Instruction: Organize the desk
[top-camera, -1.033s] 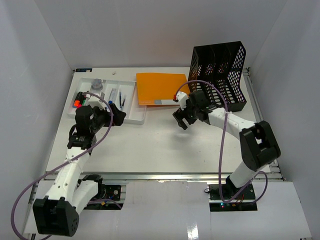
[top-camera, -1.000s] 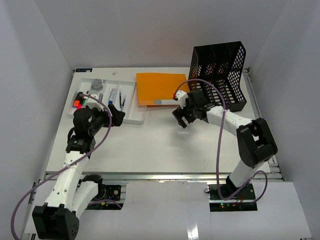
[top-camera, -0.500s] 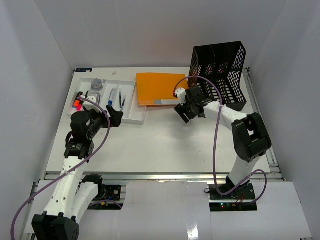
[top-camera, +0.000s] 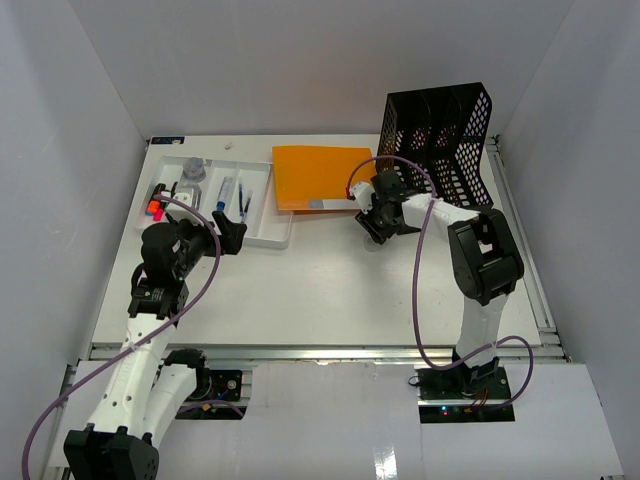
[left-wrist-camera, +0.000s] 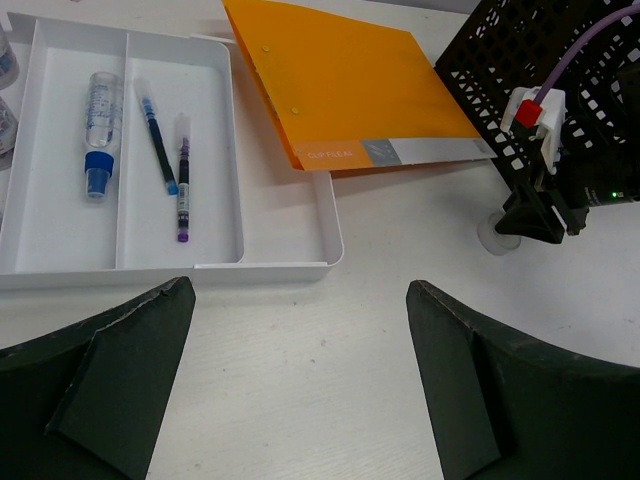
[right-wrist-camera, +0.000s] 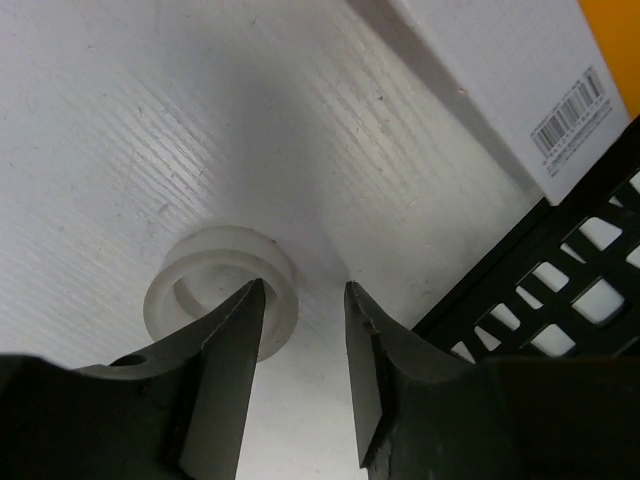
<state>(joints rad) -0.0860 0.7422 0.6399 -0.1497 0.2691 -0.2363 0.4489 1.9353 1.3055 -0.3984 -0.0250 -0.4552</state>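
Lab test booth: white walls (top-camera: 80, 150) enclosing desk (top-camera: 320, 280).

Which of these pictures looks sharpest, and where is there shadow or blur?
Top view: even, soft light, all sharp. Left wrist view: the tray and orange folder are crisp, while the left hand looms close with slightly soft edges. Right wrist view: the right hand is dark with little detail, and a soft shadow lies on the desk by the white ring.

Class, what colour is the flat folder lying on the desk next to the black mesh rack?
Orange; the folder shows best in the left wrist view.
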